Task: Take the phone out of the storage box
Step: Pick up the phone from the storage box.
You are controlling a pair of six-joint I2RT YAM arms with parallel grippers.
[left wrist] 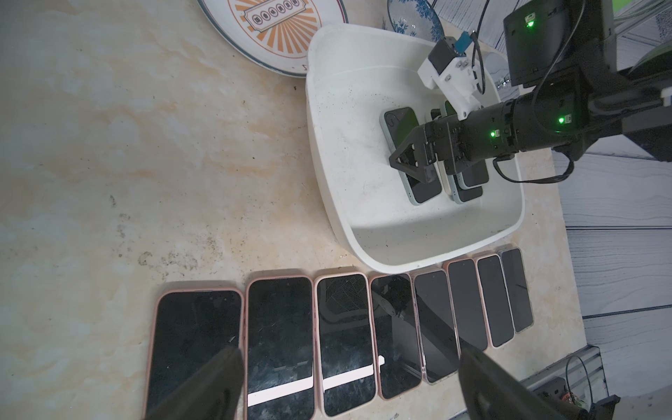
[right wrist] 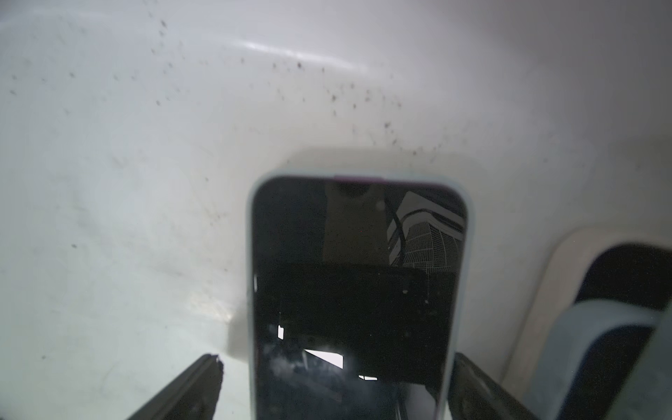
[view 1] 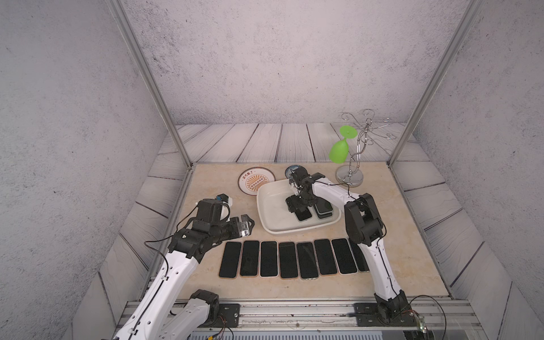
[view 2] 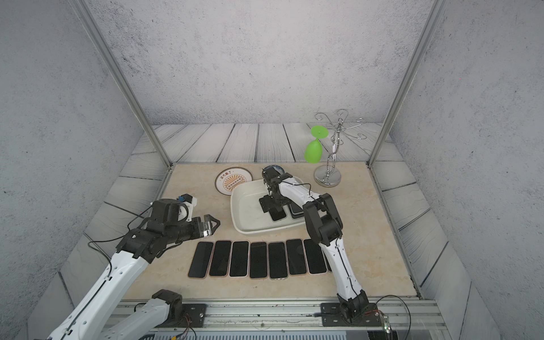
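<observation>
The white storage box [view 1: 270, 212] [view 2: 244, 213] [left wrist: 349, 145] stands mid-table. A phone [view 1: 304, 216] [view 2: 279, 217] [left wrist: 423, 191] [right wrist: 358, 272] in a pale blue case lies screen up on the box's floor. My right gripper [view 1: 297, 206] [view 2: 272, 206] [left wrist: 411, 160] [right wrist: 336, 360] is down inside the box, open, with one finger on each side of that phone; a gap shows at one finger. A short stack of other phones [view 1: 323, 210] [left wrist: 469, 182] lies beside it in the box. My left gripper [view 1: 248, 225] [view 2: 213, 225] [left wrist: 351, 349] hovers open and empty left of the box.
Several phones [view 1: 288, 259] [left wrist: 280, 345] lie screen up in a row along the table's front, partly under the right arm. An orange-patterned plate [view 1: 256, 181] and a small blue-and-white dish [view 1: 293, 170] sit behind the box. A chrome rack [view 1: 350, 173] holds a green glass [view 1: 340, 150] at back right.
</observation>
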